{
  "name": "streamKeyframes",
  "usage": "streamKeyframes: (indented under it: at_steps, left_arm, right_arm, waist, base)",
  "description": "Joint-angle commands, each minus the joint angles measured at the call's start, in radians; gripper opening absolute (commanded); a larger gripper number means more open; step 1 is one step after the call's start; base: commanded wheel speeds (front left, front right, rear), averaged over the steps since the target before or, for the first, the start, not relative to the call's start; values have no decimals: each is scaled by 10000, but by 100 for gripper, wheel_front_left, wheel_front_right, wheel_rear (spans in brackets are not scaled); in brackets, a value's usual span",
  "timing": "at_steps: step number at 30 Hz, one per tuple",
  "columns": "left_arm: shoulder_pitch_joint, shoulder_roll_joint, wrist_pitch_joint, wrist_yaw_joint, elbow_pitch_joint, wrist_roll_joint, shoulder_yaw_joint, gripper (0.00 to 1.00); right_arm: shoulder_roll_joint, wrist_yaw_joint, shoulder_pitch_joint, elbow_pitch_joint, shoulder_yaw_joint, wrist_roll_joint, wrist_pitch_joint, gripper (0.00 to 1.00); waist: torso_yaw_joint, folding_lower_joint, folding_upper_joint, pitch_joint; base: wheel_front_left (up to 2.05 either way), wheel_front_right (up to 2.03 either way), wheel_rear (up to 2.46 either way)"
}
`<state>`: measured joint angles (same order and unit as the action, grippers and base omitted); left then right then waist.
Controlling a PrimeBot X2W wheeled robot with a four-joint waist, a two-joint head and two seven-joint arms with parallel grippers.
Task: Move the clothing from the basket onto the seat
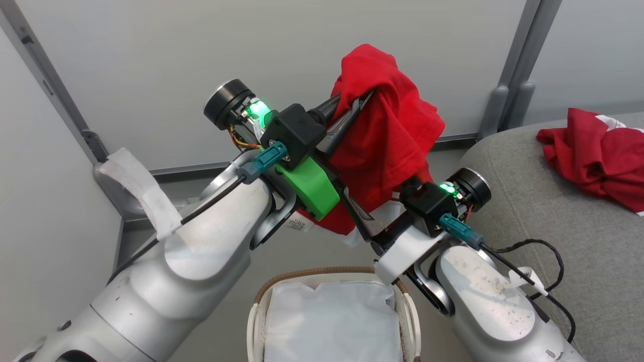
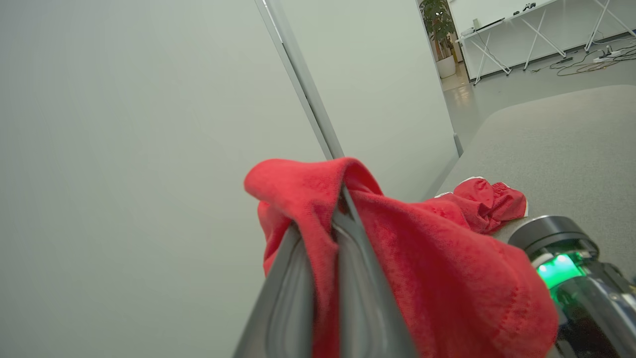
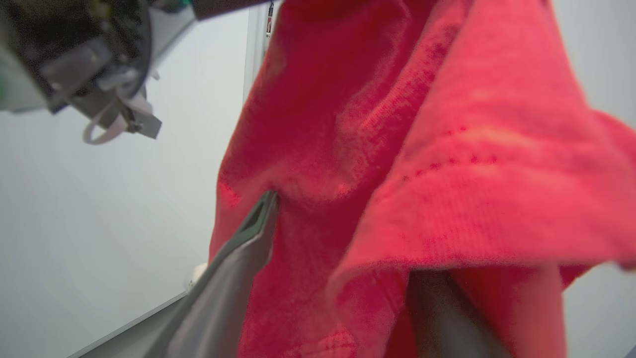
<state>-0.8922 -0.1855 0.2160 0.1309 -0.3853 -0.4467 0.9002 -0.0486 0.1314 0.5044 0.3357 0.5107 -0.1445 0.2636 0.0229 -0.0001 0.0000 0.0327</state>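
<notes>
1. The seat [image 1: 543,226], a broad light grey sofa cushion, runs down the right side of the head view, just beside the basket.
2. The basket [image 1: 322,272] sits low in the middle, below both arms. Its white liner [image 1: 329,322] lies bare, with no red cloth visible in the part shown.
3. One red garment [image 1: 390,136] hangs in the air above the basket, bunched and drooping, with a small white label near its lower edge.
4. A second red garment [image 1: 593,156] with white trim lies crumpled on the seat, well apart from the basket.
5. The left end effector [image 1: 359,103] is raised, and its fingers are pressed together, pinching the top fold of the hanging garment.
6. The right end effector [image 3: 338,233] sits lower, with its fingers spread and the cloth draped over and between them rather than clamped.
7. The step in hand looks like the carry: the last garment is lifted clear of the basket. The next move calls for closing the right fingers on the cloth, then letting go with the left so the garment passes to the right end effector.
</notes>
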Motion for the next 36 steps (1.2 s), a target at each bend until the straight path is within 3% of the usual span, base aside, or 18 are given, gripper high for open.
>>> streamKeyframes:
  at_steps: [1,3,4,14,17,18,28,36]
  left_arm:
    - [168,15,5,-17,10,-131,-6,0]
    - [286,27,-4,-52,-40,-214,-18,0]
    - [322,20,-4,-60,-59,-243,-25,0]
    - [941,-105,128,-188,-376,-798,-246,0]
    - [1270,-69,210,-278,-480,-973,-355,51]
    - [1394,-43,247,-314,-496,-1038,-400,100]
    - [3300,339,493,-639,-728,-1506,-1270,100]
    - [4869,407,483,-413,-579,-779,-2163,100]
  right_arm:
    - [-36,-14,124,51,55,-58,16,28]
    - [-34,-14,177,71,93,-71,16,5]
    - [-34,-14,192,57,95,-84,16,0]
    - [-36,-14,-45,-178,-134,45,16,0]
    - [-34,-14,-87,-327,-394,134,17,0]
    - [-34,-14,-105,-362,-481,174,17,0]
    - [-33,-14,-307,-528,-1690,842,17,0]
    - [-40,-14,-603,-737,-2359,1375,17,0]
  waist:
    - [10,1,0,10]
    - [16,1,0,22]
    - [15,1,0,25]
    - [-121,1,0,18]
    - [-188,1,0,-5]
    - [-208,1,0,-13]
    - [-425,1,0,-143]
    - [-706,1,0,-242]
  base:
    - [0,0,0]
    - [0,0,0]
    - [0,0,0]
    - [0,0,0]
    - [0,0,0]
    - [0,0,0]
    - [0,0,0]
    - [0,0,0]
